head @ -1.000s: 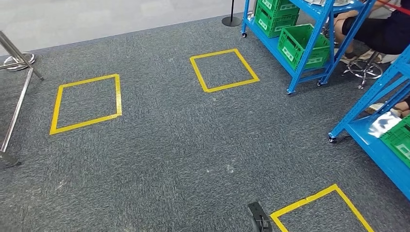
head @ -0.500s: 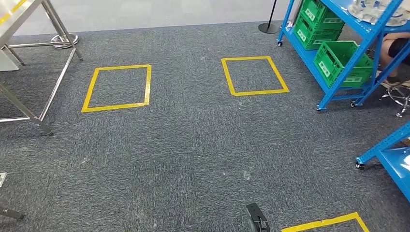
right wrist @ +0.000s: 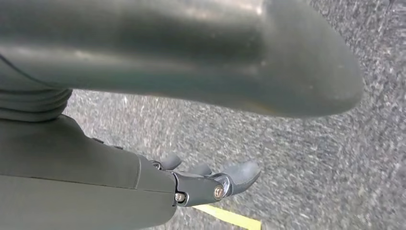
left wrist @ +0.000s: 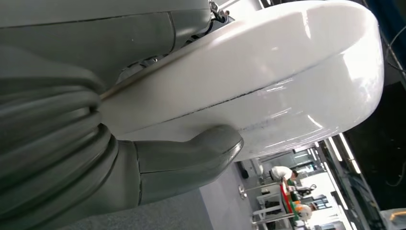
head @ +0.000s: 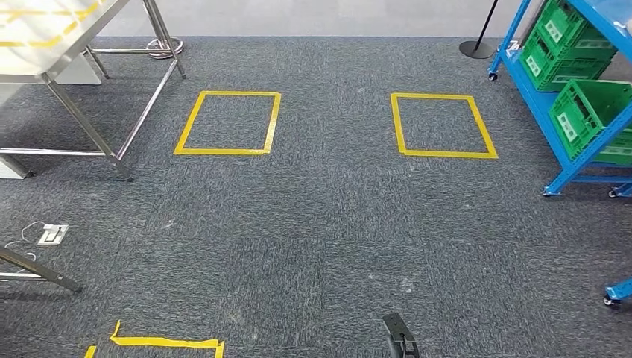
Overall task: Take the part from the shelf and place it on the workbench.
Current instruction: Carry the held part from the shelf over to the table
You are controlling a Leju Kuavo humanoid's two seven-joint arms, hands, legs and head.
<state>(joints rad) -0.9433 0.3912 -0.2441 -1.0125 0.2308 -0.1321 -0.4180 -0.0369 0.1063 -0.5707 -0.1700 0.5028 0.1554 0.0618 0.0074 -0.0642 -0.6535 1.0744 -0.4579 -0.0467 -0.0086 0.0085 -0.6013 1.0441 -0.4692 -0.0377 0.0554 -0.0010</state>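
Left hand (left wrist: 158, 163) is gripping the white part (left wrist: 268, 81), thumb pressing under its rim so it's not slipping mid-walk. Right hand (right wrist: 206, 184) is hanging over carpet, fingers loosely apart, holding nothing. Workbench (head: 52, 33) is sitting upper left, probably the drop-off

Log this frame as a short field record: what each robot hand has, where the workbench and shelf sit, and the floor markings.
left robot hand: holds a white glossy part, thumb against its rim
right robot hand: holds nothing, fingers apart, hanging over the carpet
workbench: metal-legged, far left in the head view
shelf: blue, far right, carrying green crates
floor markings: yellow tape squares on the grey carpet
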